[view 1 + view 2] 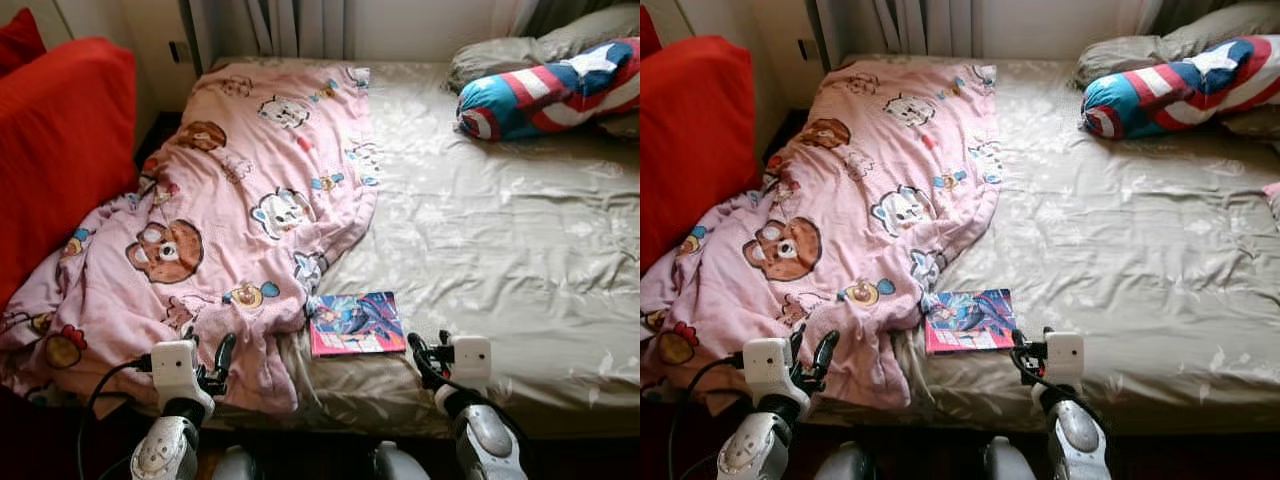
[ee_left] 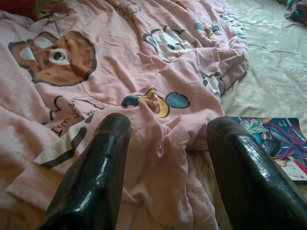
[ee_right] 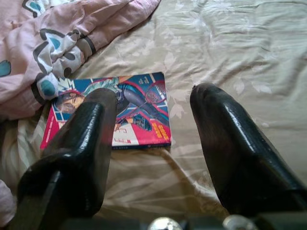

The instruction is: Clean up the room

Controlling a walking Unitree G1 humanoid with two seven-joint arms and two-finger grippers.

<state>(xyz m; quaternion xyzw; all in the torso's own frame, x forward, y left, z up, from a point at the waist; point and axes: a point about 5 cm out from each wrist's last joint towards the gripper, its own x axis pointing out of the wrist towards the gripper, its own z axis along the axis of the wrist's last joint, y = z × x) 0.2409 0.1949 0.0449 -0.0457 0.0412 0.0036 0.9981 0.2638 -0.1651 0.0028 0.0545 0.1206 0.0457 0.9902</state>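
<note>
At the bottom of the frame our left gripper [image 1: 222, 362] hovers open over the blanket [image 1: 230, 210] hem; our right gripper [image 1: 425, 358] hovers open just right of the comic [image 1: 356, 322], bottom centre. Its cover lettering is unreadable.

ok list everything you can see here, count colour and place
pink cartoon-print blanket: one, pink with bears, crumpled over the bed's left half
colourful comic book: one, blue and pink, flat near the bed's front edge, blanket corner overlapping it
beige satin bedsheet: one, beige, covering the bed
striped shield-print bolster: one, blue, red and white, far right
grey pillows: at least two, behind the bolster
red cushions: two, left of the bed
left gripper: open, over the blanket's edge
right gripper: open, right of the comic
</note>
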